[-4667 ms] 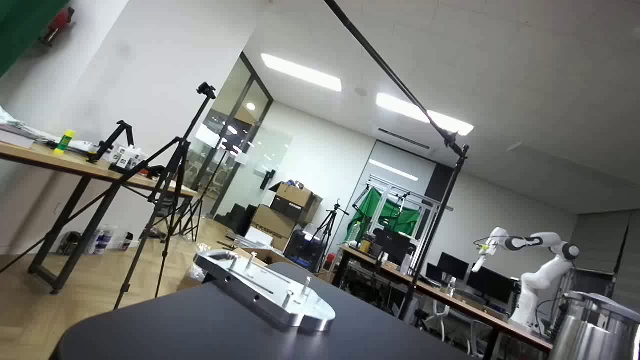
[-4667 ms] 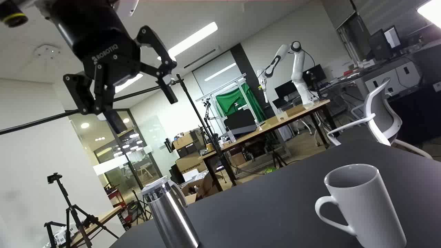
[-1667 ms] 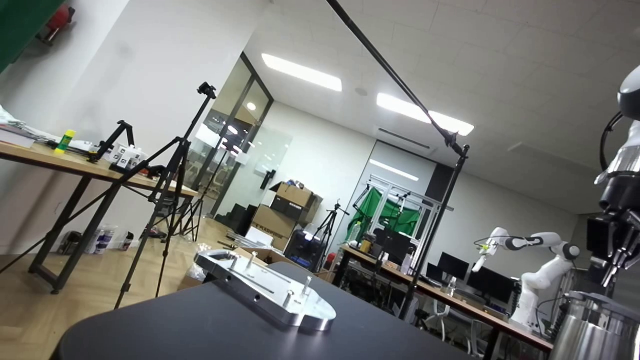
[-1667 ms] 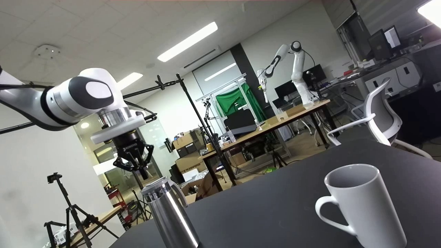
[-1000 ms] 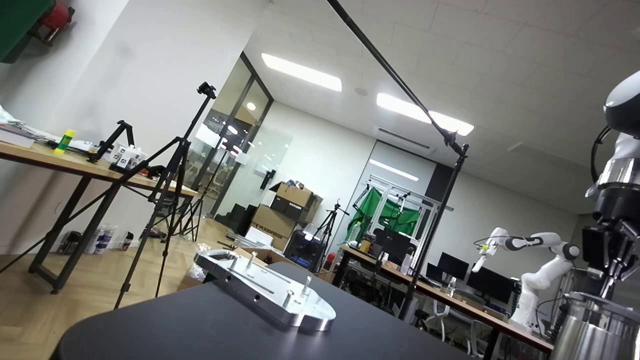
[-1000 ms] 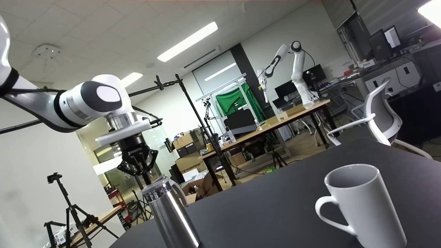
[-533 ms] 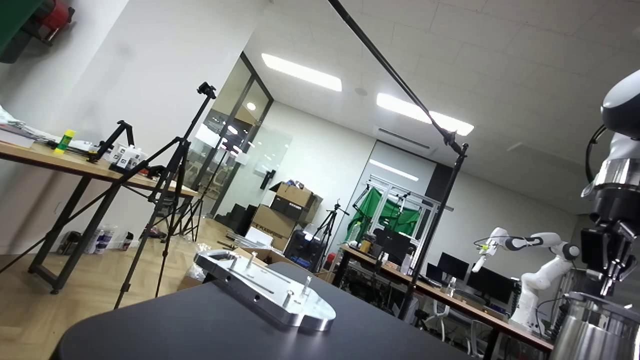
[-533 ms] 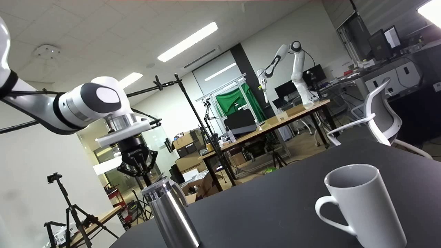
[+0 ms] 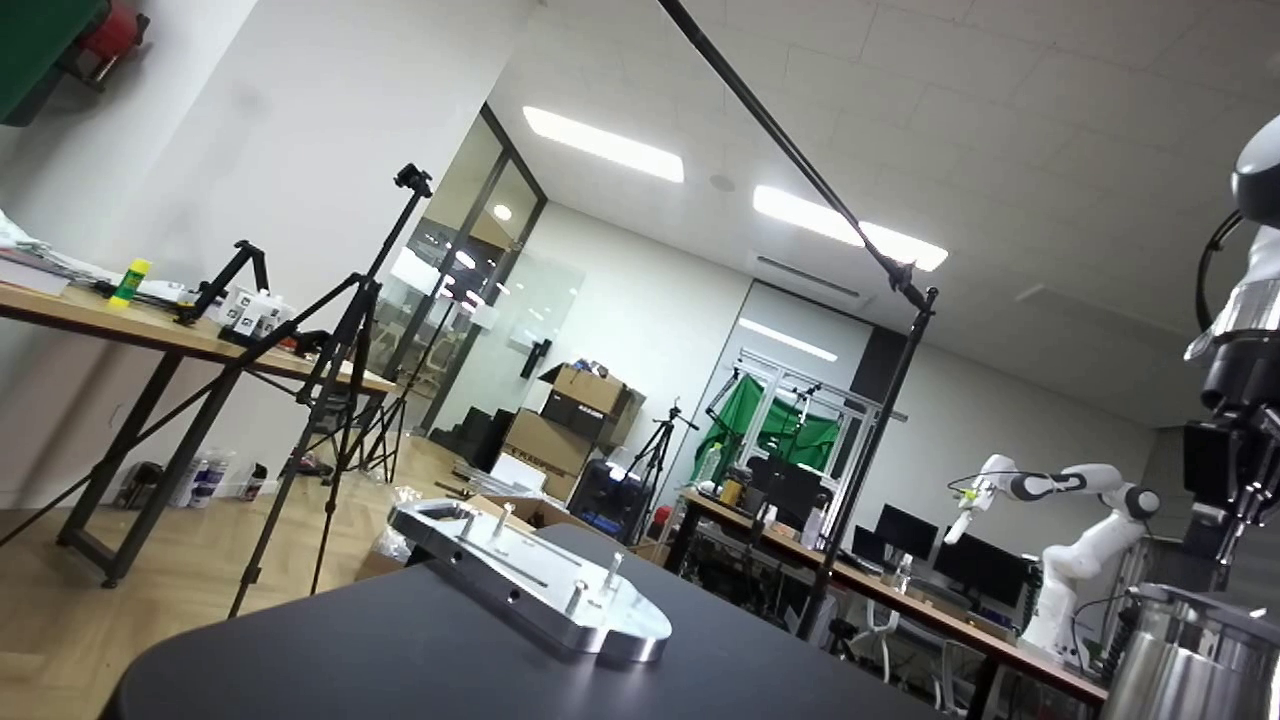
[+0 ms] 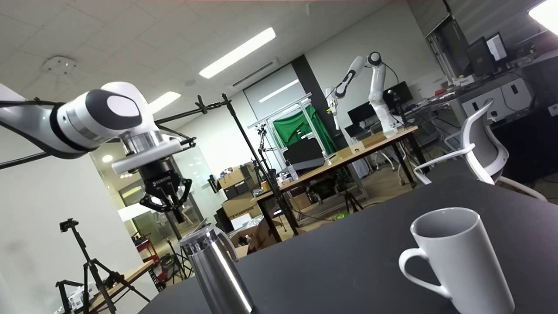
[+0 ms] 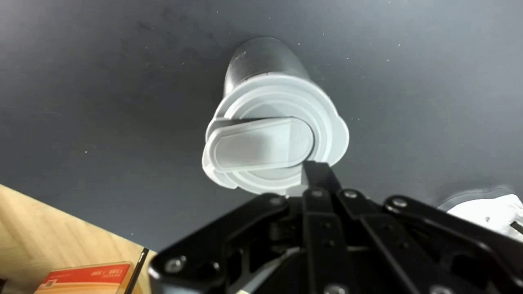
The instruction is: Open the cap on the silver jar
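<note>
Both your exterior views sit low and near the silver jar point(image 10: 220, 274), rolled opposite ways, facing past it across the dark table point(image 10: 331, 270); they share the jar and the white arm point(image 10: 378, 89) standing beyond it. Your wrist view looks steeply down on the jar from close above.

Jar point(image 10: 220, 279): silver, brushed, bright streak down side. Cap point(image 11: 263, 143): pale grey, ringed in concentric circles. Gripper point(image 11: 320, 175): black, pale lettering. Arm point(image 10: 83, 131): white, dark grey patch, black band. Mug point(image 10: 471, 268): plain white. Table point(image 10: 340, 261): dark grey, flecked white in wrist view. Cloth point(image 10: 285, 131): green. Chair point(image 10: 488, 144): white frame, grey back. Glue stick point(image 9: 130, 284): yellow and green.
</note>
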Available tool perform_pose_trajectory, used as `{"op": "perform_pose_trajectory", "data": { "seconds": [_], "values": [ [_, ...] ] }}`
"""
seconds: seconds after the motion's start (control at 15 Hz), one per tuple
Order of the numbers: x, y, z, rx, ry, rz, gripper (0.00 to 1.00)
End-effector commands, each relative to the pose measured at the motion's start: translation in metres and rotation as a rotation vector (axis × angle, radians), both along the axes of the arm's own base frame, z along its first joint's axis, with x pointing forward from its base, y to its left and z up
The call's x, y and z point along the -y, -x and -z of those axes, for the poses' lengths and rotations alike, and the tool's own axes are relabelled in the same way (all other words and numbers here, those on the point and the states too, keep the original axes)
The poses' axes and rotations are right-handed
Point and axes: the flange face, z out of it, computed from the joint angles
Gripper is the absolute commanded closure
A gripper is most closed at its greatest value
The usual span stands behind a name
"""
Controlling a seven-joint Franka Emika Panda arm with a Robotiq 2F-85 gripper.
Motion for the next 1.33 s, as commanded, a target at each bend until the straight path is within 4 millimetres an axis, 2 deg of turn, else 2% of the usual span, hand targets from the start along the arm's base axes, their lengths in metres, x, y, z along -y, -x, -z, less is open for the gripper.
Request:
{"op": "perform_pose_trajectory", "data": {
  "seconds": [0.0,0.13,0.2,0.27,0.6,0.8,1.0,1.07,1.2,1.27],
  "values": [
    [0.027,0.038,-0.046,0.035,-0.006,0.005,1.00],
    [0.045,0.056,-0.068,0.034,0.005,0.007,1.00],
    [0.054,0.066,-0.077,0.028,0.011,0.012,0.74],
    [0.064,0.075,-0.084,0.017,0.027,0.012,0.73],
    [0.131,0.123,-0.110,-0.034,0.039,0.014,0.40],
    [0.175,0.144,-0.114,-0.064,0.038,0.032,0.20],
    [0.212,0.154,-0.113,-0.112,0.040,0.058,0.00],
    [0.198,0.147,-0.112,-0.090,0.032,0.051,0.18],
    [0.212,0.152,-0.110,-0.105,0.025,0.064,0.04],
    [0.213,0.153,-0.110,-0.107,0.025,0.064,0.00]
  ]
}}
